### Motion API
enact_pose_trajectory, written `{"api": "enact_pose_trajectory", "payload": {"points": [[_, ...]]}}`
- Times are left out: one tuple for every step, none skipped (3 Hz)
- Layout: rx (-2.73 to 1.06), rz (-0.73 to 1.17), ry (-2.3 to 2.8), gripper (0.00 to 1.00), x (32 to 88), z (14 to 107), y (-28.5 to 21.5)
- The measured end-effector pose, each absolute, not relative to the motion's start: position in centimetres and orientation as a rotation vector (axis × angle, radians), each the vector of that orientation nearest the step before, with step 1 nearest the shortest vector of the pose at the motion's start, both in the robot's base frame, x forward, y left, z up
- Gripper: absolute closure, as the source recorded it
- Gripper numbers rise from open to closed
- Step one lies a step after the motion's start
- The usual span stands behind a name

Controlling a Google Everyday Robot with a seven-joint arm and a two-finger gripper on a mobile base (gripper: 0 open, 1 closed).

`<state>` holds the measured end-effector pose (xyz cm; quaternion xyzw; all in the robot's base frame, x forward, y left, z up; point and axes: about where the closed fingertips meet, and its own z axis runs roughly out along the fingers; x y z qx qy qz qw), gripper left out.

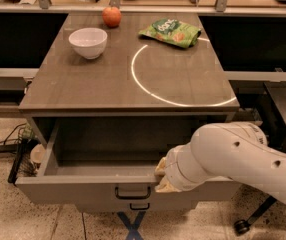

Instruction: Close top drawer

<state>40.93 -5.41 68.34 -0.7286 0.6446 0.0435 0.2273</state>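
top drawer [78, 190]: pulled well out below the desk [108, 84], lower middle of the frame
handle [133, 192]: dark, centre of the drawer front
tool [161, 177]: at the front panel's top edge, just right of the handle; open or closed, cannot tell
on the desk: white bowl [88, 42], apple [112, 17], green bag [170, 32], upper frame

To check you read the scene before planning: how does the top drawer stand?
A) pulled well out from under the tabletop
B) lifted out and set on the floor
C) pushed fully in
A: the top drawer juts out past the tabletop, its inside showing, with the gripper at its front panel, just right of the handle.
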Motion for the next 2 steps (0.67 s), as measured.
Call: {"api": "enact_pose_trajectory", "payload": {"points": [[-1.987, 0.087, 1.722, 1.0, 43.75, 69.44, -3.2], [-1.988, 0.085, 1.72, 0.86, 43.72, 69.53, -3.16]]}}
